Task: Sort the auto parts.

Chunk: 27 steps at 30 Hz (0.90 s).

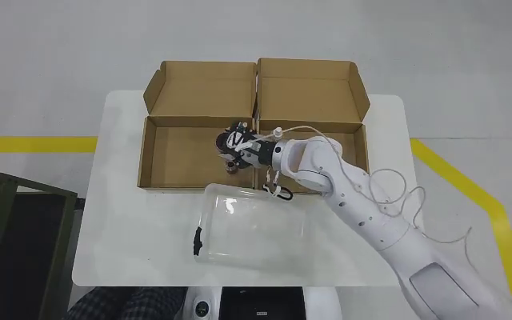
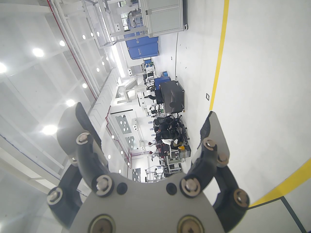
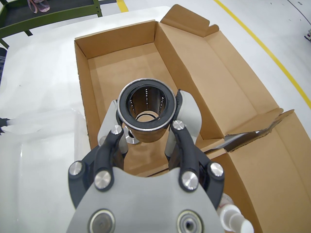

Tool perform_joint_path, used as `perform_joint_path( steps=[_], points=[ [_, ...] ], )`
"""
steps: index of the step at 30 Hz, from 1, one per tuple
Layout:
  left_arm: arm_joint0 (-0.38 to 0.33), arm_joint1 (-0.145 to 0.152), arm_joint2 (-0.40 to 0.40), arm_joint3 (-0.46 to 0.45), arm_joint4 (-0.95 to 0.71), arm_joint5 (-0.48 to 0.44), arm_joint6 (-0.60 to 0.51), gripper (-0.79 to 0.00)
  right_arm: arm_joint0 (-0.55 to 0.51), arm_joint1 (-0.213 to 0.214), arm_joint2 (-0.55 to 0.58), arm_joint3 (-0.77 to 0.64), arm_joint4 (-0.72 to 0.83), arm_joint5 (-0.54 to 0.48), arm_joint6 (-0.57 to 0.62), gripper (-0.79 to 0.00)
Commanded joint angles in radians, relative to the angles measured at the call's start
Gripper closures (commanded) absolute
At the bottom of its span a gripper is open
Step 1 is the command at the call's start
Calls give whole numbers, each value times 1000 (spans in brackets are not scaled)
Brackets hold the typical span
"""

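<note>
The right gripper point(image 3: 148, 112) has its jaws closed on a linear bearing point(image 3: 143, 135), one pad on each side of its smooth metal wall, with the black-ringed open end turned up toward the wrist. The left gripper point(image 2: 145, 112) has its jaws spread wide with nothing between them. It faces out at the hall, and I cannot tell where it sits relative to the boxes.

The bearing hangs over the left-hand box point(image 3: 114, 71), above the end of its floor nearest the dividing wall and seemingly clear of the cardboard. Just beside that box, across the shared wall, stands the right-hand box point(image 3: 267, 170), whose near flap looks torn and juts toward the divider. A clear tray point(image 1: 256, 232) lies on the robot's side of the left-hand box, with a small black part point(image 1: 197, 240) at its edge. All of it rests on the white table point(image 1: 120, 224).

The likely step is setting the bearing down in the left-hand box. The risks:
- **Slipping:** the grip is on a round, polished surface, so the part could slip or twist in the pads if the arm jolts.
- **Rolling:** released from this height, a cylinder would probably bounce and roll along the floor.
- **Wrong box:** so close to the divider, a small sideways drift could catch the wall or the torn flap and tip the bearing into the right-hand box.
</note>
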Motion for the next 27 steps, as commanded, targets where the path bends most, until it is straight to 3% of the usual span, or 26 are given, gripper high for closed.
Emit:
perform_joint_path(
  steps=[1,25,27],
  points=[
    [0,0,0,0,0,0,0,-785,18,-10,-12,30,0,12,1,0],
    [0,0,0,0,0,0,0,-785,155,-144,-135,330,-29,144,11,0],
    [0,0,0,0,0,0,0,-785,160,-154,-141,350,-29,148,8,-68]
  ],
)
